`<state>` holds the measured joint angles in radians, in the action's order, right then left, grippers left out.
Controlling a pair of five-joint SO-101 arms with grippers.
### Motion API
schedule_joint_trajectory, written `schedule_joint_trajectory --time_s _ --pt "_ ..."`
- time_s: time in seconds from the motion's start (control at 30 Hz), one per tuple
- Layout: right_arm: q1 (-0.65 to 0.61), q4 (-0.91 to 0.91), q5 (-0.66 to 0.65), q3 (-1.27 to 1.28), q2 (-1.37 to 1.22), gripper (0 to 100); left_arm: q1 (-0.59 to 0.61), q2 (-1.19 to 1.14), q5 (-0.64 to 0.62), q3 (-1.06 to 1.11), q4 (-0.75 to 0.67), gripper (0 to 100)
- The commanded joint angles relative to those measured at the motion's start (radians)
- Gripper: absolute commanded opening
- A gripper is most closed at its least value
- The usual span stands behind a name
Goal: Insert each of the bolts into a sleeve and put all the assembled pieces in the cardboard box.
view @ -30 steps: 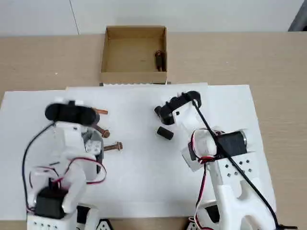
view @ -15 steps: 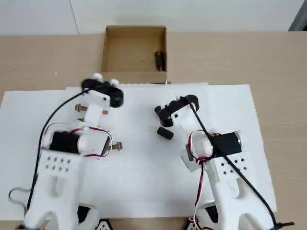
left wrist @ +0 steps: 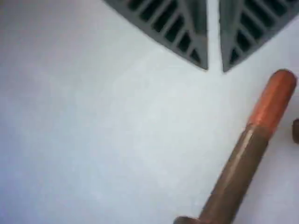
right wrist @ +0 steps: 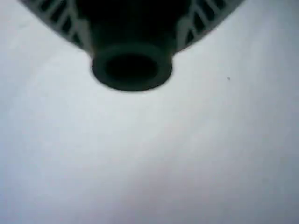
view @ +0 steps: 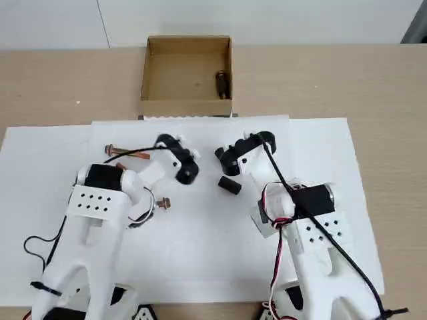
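Note:
My right gripper (view: 228,157) hovers over the middle of the white sheet, shut on a black sleeve (right wrist: 131,70) whose open end sticks out past the fingers. A second black sleeve (view: 229,185) lies on the sheet just below it. My left gripper (view: 184,168) sits low over the sheet left of the right one; its grey fingers (left wrist: 191,44) are shut with nothing between them. A brown bolt with an orange tip (left wrist: 254,135) lies close beside them. More bolts (view: 127,152) (view: 160,203) lie on the left. The cardboard box (view: 155,73) holds one assembled piece (view: 222,83).
The white sheet (view: 200,253) covers the wooden table (view: 333,80); the box stands just beyond its far edge. Both arm bodies take up the near corners. Black cables trail from each arm.
My left arm has swung from the left side toward the middle of the sheet, uncovering the bolts. The right arm has shifted only slightly, with the sleeve still in its gripper.

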<state>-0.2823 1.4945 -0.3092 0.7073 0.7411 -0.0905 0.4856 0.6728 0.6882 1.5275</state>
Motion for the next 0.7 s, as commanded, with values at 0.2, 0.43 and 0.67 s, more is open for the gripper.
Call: schedule_joint_trajectory --time_s 0.2,0.43,0.67 --pt "0.004 -0.013 0.005 -0.009 0.018 0.4 0.002 -0.002 0.17 -0.038 0.005 9" --pt "0.004 -0.013 0.005 -0.008 0.016 0.4 0.0 -0.003 0.219 -0.031 -0.061 12" --pt "0.004 -0.016 0.005 -0.008 0.016 0.5 0.0 -0.078 0.282 -0.042 -0.068 12"
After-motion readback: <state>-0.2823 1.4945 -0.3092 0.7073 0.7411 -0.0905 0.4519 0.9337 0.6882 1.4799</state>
